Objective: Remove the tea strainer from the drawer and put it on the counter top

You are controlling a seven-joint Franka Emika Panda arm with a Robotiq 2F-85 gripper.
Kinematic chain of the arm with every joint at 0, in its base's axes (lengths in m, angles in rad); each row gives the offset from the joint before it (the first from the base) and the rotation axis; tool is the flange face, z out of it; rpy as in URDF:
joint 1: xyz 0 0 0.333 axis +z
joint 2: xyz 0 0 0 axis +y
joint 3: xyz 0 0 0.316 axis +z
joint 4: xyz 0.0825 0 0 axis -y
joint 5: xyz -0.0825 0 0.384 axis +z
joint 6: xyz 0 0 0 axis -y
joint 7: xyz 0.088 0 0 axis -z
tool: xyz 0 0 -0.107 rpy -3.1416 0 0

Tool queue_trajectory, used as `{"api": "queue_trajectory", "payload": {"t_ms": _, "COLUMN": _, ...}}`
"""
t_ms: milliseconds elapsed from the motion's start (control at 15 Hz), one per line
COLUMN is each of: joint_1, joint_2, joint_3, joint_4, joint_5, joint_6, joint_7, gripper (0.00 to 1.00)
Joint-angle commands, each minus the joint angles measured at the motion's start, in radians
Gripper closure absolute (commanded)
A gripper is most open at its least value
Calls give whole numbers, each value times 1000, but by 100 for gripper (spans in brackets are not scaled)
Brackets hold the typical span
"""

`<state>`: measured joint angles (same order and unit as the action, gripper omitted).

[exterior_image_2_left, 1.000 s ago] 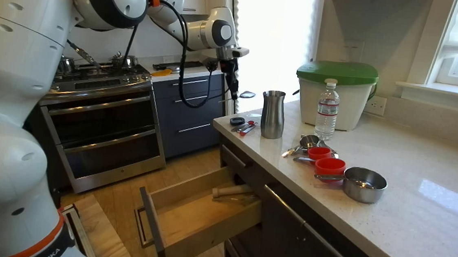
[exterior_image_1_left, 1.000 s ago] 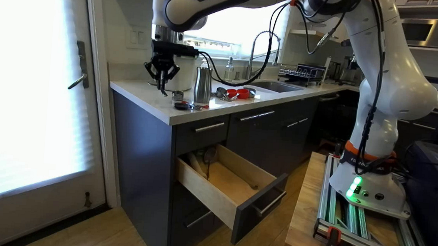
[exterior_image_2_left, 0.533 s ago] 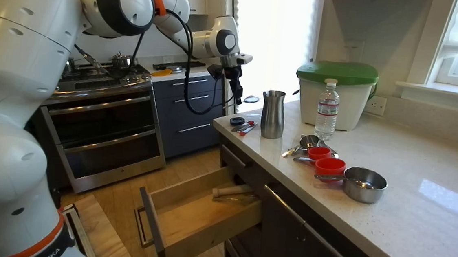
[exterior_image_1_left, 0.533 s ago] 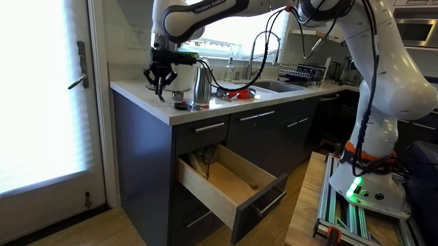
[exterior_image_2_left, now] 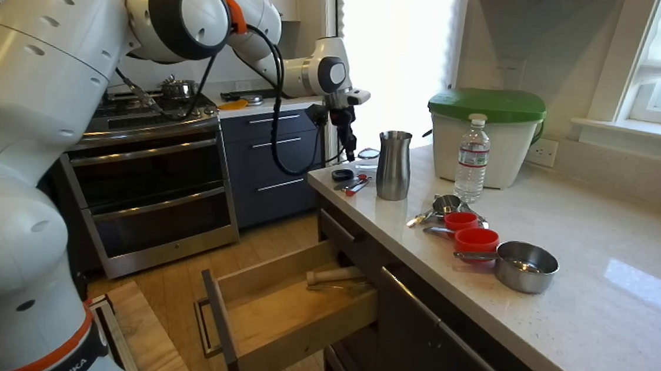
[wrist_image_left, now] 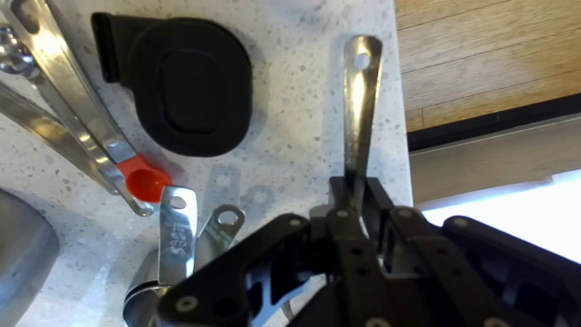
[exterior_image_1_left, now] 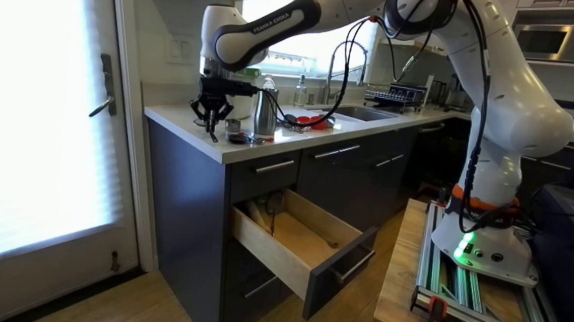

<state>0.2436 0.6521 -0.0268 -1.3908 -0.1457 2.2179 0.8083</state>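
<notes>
My hand (wrist_image_left: 354,193) is closed down to a narrow gap, and the gap is filled by the flat steel handle of the tea strainer (wrist_image_left: 361,100). My 2 fingers (wrist_image_left: 337,188) pinch it between their tips, so the holed end juts out past them (the part behind my grip is mostly hidden in the wrist view). In an exterior view its round head (exterior_image_2_left: 369,154) shows just beyond my hand. Beneath me is the white table (exterior_image_1_left: 176,115); I hang low over its end, and I cannot tell whether the tea strainer touches it. Beside my hand, apart from the fingers, lies a flat black piece (wrist_image_left: 193,95); farther out on that same side is a red measuring spoon (wrist_image_left: 146,181), and metal measuring cups (wrist_image_left: 177,236) sit close by my knuckles. A tall steel cup (exterior_image_2_left: 394,167) stands upright past those. Lower than my hand and well apart from it in both exterior views, the drawer (exterior_image_1_left: 270,253) stands pulled out, with a round-headed utensil (exterior_image_1_left: 275,202) and a pale rod (exterior_image_2_left: 335,275) inside.
</notes>
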Motion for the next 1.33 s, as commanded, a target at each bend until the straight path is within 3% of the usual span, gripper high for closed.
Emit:
{"api": "queue_trajectory", "payload": {"t_ms": 0, "joint_1": -2, "joint_2": 8, "joint_3": -12, "joint_4": -21, "joint_5": 7, "joint_6": 32, "joint_7": -17, "gripper": 97}}
{"api": "queue_trajectory", "payload": {"t_ms": 600, "joint_1": -5, "joint_2": 6, "joint_3": -20, "joint_4": -44, "joint_5": 11, "joint_6": 32, "joint_7": -22, "gripper": 97}}
{"api": "queue_trajectory", "payload": {"t_ms": 667, "joint_1": -6, "joint_2": 4, "joint_3": -19, "joint_4": -47, "joint_5": 12, "joint_6": 32, "joint_7": -22, "gripper": 80}}
{"api": "queue_trajectory", "payload": {"t_ms": 800, "joint_1": -6, "joint_2": 2, "joint_3": -21, "joint_4": -52, "joint_5": 12, "joint_6": 33, "joint_7": -22, "gripper": 57}}
{"api": "queue_trajectory", "payload": {"t_ms": 1067, "joint_1": -5, "joint_2": -16, "joint_3": -18, "joint_4": -60, "joint_5": 13, "joint_6": 37, "joint_7": -28, "gripper": 33}}
{"api": "queue_trajectory", "payload": {"t_ms": 1133, "joint_1": -5, "joint_2": -26, "joint_3": -15, "joint_4": -61, "joint_5": 15, "joint_6": 39, "joint_7": -34, "gripper": 21}}
{"api": "queue_trajectory", "payload": {"t_ms": 1267, "joint_1": -8, "joint_2": -52, "joint_3": -3, "joint_4": -64, "joint_5": 29, "joint_6": 39, "joint_7": -51, "gripper": 15}}
